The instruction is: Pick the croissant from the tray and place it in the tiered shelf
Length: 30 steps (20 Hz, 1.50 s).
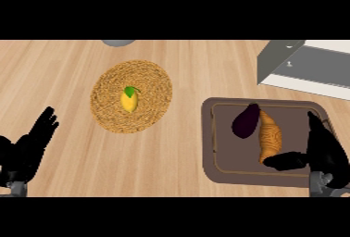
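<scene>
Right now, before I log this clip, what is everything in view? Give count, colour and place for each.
counter: one, light wood, under everything
woven mat: one, tan, round, left of centre
yellow fruit: one, yellow with a green leaf, on the middle of the mat
tray: one, dark brown, right of centre
croissant: one, orange-brown, on the tray
eggplant: one, dark purple, on the tray, against the croissant's left side
tiered shelf: one, grey and white, upper right corner
grey object: one, cut off at the top edge, cannot tell what it is
left hand: one, black, open, resting at the lower left
right hand: one, black, open, over the tray's right side, thumb by the croissant's near end
</scene>
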Available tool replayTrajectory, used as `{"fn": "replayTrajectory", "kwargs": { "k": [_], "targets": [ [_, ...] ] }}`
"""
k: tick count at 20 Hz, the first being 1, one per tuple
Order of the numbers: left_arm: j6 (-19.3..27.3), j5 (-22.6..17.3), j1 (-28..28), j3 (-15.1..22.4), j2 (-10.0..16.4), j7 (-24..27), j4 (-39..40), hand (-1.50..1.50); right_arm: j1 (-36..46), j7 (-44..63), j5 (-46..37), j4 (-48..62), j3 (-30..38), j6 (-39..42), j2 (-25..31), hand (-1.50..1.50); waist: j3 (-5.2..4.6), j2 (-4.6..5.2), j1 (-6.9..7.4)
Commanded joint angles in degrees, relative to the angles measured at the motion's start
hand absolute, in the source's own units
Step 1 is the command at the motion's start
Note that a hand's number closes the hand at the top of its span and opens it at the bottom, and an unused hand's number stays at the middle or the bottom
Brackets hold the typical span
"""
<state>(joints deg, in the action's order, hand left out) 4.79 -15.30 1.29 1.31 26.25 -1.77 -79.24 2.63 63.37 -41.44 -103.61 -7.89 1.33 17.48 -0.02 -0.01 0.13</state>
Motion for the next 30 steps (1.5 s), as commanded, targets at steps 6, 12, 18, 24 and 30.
{"fn": "replayTrajectory", "kwargs": {
  "k": [6, 12, 18, 24, 30],
  "targets": [
    [-2.60, 2.42, -0.12, -1.99, -2.50, -1.09, 0.49, 0.00, 3.57, -3.40, -1.71, 9.36, 5.55, 0.87, -2.48, -1.50, 0.03, 0.03, -0.05],
    [-3.29, 5.29, -2.62, -4.28, -3.73, 0.88, 4.47, 0.00, 1.07, -3.22, -4.00, 8.46, 5.11, 0.17, -6.67, -1.50, 0.02, 0.02, -0.26],
    [-5.43, 5.68, -1.16, -6.65, -4.26, -3.56, -1.85, 0.00, 2.51, -4.85, -5.59, 9.96, 3.88, -1.18, -10.54, 1.50, 0.02, -0.02, -0.13],
    [-7.06, 7.16, -2.47, -9.15, -4.49, -2.47, 1.36, 0.00, 0.68, -12.66, -6.06, 14.30, 6.88, -1.51, -6.51, 1.50, 0.03, 0.01, -0.17],
    [-5.99, 8.40, -1.54, -8.48, -6.82, -4.60, -1.56, 0.00, -0.29, -6.99, -16.27, 8.18, 1.63, -5.50, -9.75, 1.50, 0.02, -0.05, -0.19]
  ]
}}
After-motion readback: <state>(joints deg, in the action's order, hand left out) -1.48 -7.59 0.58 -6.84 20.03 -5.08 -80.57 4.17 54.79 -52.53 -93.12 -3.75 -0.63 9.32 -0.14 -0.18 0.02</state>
